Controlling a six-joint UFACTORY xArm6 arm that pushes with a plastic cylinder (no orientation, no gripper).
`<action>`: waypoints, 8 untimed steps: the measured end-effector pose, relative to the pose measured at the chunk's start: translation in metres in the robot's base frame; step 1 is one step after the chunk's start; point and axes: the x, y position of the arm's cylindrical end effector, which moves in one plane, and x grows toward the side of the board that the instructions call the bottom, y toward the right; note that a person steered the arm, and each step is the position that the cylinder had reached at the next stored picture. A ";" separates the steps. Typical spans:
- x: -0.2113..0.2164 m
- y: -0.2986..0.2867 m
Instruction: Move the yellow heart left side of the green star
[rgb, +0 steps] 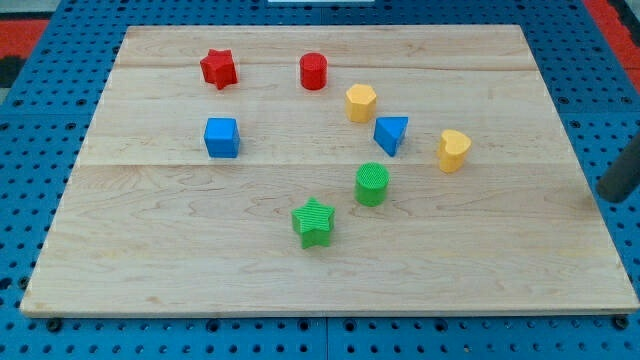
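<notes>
In the camera view, my tip (607, 198) is sitting at the view's right edge, well apart from every block; I carry no hand, only a dark rod, so nothing is being clamped. The yellow heart (453, 150) is lying right of the blue triangle (391, 134), far from the green star (314, 222). By my judgement the approach is only beginning: the heart needs pushing leftward past the green cylinder (372, 184). The blocks are looking smooth and plastic, the table (150, 260) pale wood.
</notes>
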 end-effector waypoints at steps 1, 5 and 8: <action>-0.051 0.007; -0.064 -0.155; -0.065 -0.203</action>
